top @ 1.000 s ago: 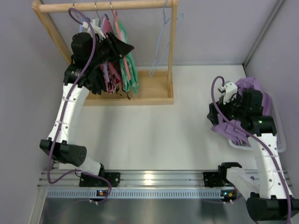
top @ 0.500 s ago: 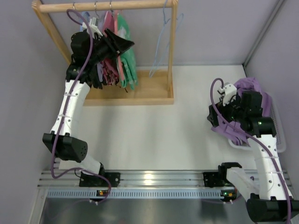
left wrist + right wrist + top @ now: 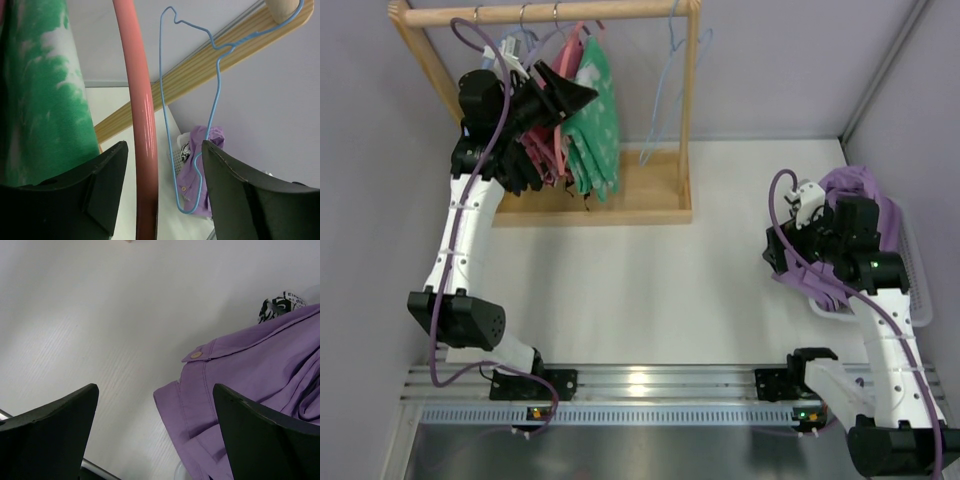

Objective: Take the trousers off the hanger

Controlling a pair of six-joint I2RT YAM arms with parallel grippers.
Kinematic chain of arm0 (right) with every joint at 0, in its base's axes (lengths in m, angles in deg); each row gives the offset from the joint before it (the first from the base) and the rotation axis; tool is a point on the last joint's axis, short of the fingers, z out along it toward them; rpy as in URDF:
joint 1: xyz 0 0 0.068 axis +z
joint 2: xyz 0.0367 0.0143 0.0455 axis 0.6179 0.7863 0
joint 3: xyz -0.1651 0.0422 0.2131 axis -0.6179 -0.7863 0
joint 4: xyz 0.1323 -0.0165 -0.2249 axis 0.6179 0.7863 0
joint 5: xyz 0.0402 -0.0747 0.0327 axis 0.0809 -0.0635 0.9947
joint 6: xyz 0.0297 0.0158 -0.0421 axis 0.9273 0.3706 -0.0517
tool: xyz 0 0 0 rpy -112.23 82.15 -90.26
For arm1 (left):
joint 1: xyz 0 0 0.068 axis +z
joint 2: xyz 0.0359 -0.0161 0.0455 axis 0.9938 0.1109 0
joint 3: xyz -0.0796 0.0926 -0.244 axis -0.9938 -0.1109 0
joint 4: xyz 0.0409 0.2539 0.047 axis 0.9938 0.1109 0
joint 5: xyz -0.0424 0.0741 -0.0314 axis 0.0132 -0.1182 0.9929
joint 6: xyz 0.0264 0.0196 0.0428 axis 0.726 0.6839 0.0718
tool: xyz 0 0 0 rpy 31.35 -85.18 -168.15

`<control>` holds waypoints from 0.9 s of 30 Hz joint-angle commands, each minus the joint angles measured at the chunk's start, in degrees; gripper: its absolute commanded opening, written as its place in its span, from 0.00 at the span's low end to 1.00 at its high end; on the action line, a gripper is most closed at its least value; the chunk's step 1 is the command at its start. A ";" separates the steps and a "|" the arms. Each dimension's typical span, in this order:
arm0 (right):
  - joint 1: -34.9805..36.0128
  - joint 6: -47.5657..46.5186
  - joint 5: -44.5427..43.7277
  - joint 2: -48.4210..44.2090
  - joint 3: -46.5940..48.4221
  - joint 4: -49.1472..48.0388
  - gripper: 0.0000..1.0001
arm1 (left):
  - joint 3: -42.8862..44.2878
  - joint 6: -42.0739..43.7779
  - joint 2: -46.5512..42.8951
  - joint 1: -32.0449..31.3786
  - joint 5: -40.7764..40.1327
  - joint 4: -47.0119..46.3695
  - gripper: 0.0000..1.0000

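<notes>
The green trousers [image 3: 596, 118] with whitish blotches hang on the salmon-pink hanger [image 3: 582, 40] from the wooden rack's rail. In the left wrist view the trousers [image 3: 45, 100] fill the left side. The hanger's pink arm [image 3: 141, 125] runs up between my left gripper's [image 3: 162, 200] open jaws, closer to the left finger; I cannot tell whether it touches. From above, the left gripper [image 3: 575, 93] is up among the hanging garments. My right gripper [image 3: 788, 252] is open and empty, low over the table beside the purple cloth [image 3: 260, 375].
The wooden rack [image 3: 550, 12] has a base tray [image 3: 650, 195]. A pink-and-black garment [image 3: 535, 150] hangs left of the trousers. Light blue hangers [image 3: 670, 90] hang at the rail's right end [image 3: 216, 95]. A white basket [image 3: 923, 290] with purple cloth [image 3: 860, 190] stands far right.
My left gripper has shifted slightly sideways, and the trousers and hanger have swung up and to the right. The right arm has barely moved.
</notes>
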 commanded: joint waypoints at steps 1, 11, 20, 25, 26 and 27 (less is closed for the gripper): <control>-0.42 -0.71 1.31 -0.96 -0.29 -1.00 0.99 | 1.02 4.23 -2.70 0.86 0.24 1.40 0.68; -0.34 -0.79 1.57 -0.78 0.06 -0.83 0.99 | 2.86 3.36 -1.82 4.73 7.43 2.55 0.83; -0.42 -0.62 1.93 -0.43 -0.20 -0.83 1.00 | 5.42 2.04 -0.33 6.57 19.31 2.55 0.98; -0.34 -0.44 2.01 -0.43 -0.38 -0.83 0.99 | 5.59 1.34 -0.15 7.71 18.87 2.55 0.96; -0.42 -0.53 2.01 -0.52 -0.30 -0.83 0.99 | 5.68 0.99 0.20 8.07 18.43 2.46 0.94; -0.42 -0.53 1.84 -0.69 -0.29 -0.74 1.00 | 6.03 0.64 0.46 9.11 18.52 2.46 0.93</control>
